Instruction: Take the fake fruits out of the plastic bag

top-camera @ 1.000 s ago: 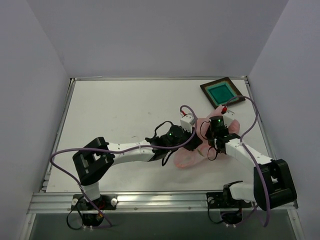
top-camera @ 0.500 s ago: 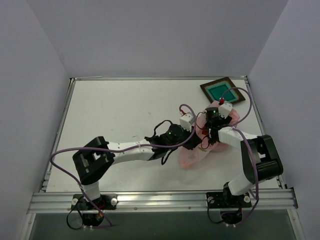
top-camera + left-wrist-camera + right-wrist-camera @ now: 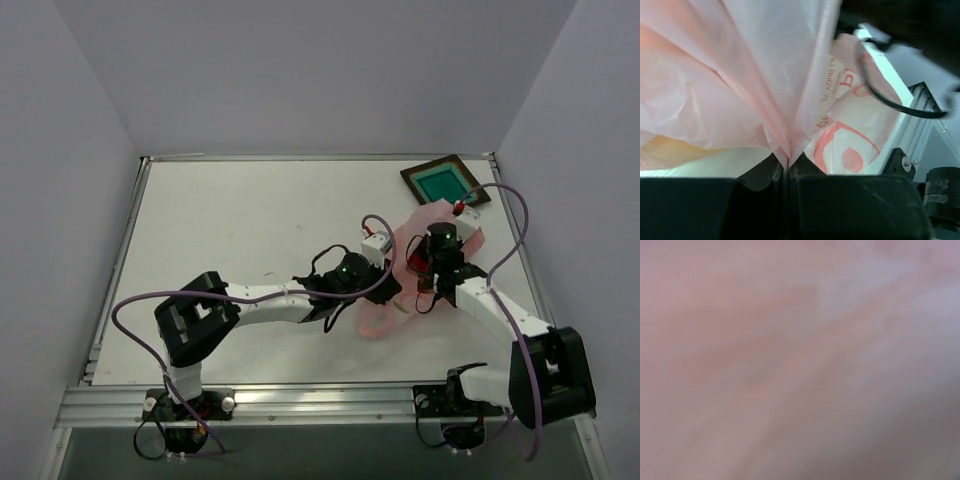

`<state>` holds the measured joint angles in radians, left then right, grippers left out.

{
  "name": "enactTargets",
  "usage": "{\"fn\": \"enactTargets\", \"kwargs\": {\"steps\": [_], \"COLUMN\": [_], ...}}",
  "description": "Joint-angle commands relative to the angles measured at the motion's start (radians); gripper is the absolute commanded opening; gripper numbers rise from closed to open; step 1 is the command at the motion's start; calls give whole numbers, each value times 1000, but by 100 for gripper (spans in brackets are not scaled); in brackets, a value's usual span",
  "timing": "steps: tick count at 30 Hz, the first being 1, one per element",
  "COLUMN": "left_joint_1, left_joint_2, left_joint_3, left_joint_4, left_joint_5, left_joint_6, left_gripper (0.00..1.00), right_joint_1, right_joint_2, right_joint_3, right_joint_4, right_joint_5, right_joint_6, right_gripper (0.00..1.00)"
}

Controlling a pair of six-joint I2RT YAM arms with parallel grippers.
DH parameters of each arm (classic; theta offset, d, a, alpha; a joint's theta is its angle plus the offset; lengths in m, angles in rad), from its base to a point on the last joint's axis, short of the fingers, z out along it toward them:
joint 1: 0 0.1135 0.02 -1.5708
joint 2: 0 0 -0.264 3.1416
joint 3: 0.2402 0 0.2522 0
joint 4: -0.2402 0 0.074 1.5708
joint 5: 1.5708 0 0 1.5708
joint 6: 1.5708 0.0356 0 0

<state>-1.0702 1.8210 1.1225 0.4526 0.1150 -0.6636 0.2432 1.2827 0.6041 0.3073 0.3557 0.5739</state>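
Zero fake fruits visibly out of plastic bag [image 3: 380,318].
Left tool [image 3: 786,167] clamped on film fanning above it; right tool [image 3: 430,262] buried in bag, grip unreadable.

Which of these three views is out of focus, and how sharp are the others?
Right wrist view: wholly blurred pink haze, likely the plastic bag at the lens. Left wrist view: sharp, its film pinched between shut jaws. Top external view: evenly lit, no glare.

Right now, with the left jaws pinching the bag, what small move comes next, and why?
Probably raise the left jaws slightly to spread the bag: they are shut on a fold of its film, and the right wrist camera shows only blurred pink, no fruit.
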Motion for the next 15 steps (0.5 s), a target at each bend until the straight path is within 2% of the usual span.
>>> {"fn": "enactTargets", "kwargs": {"steps": [1, 8, 15], "left_joint_1": [1, 6, 19], "left_joint_2": [-5, -15, -15], "left_joint_3": [45, 56, 102], "left_joint_4": [23, 23, -2], "left_joint_5": [-8, -49, -63], "left_joint_6": [-4, 2, -4], "left_gripper": [2, 2, 2], "right_joint_1": [7, 24, 34], "right_joint_2": [-156, -411, -598], "right_joint_3": [-43, -92, -34], "right_joint_4": [-95, -281, -491], "right_joint_5": [-86, -266, -368], "right_joint_6": [3, 43, 47], "right_gripper": [0, 0, 0]}}
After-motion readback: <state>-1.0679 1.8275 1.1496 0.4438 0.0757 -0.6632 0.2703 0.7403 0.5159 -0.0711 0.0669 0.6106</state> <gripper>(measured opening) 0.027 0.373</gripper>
